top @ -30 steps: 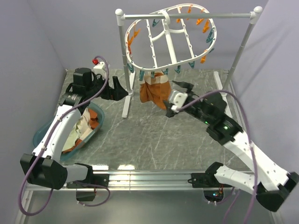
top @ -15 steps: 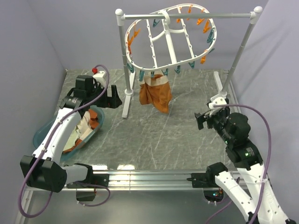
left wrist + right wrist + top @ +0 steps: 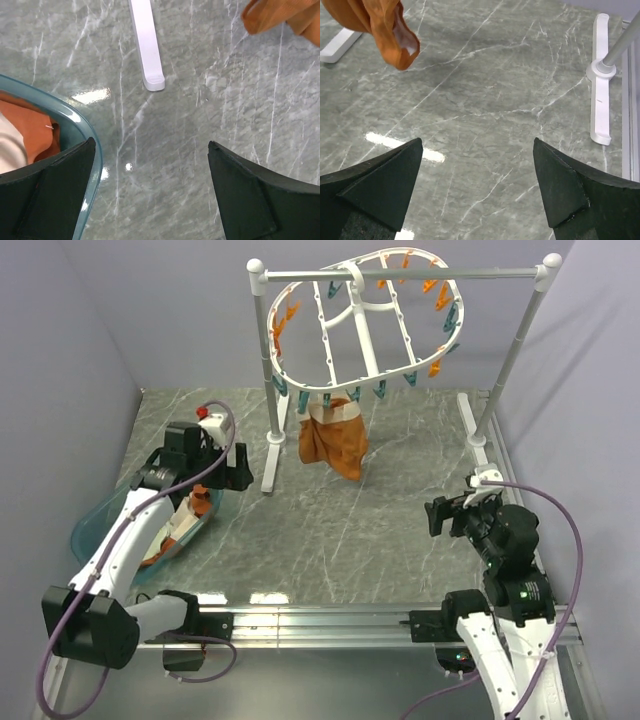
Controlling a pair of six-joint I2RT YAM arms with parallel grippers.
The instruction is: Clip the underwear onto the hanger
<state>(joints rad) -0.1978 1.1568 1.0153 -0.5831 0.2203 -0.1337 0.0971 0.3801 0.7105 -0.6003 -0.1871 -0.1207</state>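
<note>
The rust-orange underwear [image 3: 333, 438] with a cream waistband hangs from clips at the near edge of the white oval hanger [image 3: 362, 320], which hangs from a pole stand. Its lower edge shows in the right wrist view [image 3: 380, 25] and a corner in the left wrist view [image 3: 280, 17]. My left gripper [image 3: 240, 470] is open and empty, well above the table by the basin's rim. My right gripper [image 3: 440, 515] is open and empty at the right side of the table, far from the underwear.
A teal basin [image 3: 95, 525] at the left holds white and orange garments [image 3: 180, 525]; its rim shows in the left wrist view [image 3: 85, 125]. The grey-white pole stand [image 3: 268, 370] has feet on the table [image 3: 147, 45] [image 3: 600, 75]. Purple walls enclose the table.
My right arm has pulled back from the underwear to the right side of the table. My left gripper has moved down and back toward the basin. The underwear stays hanging on the hanger.
</note>
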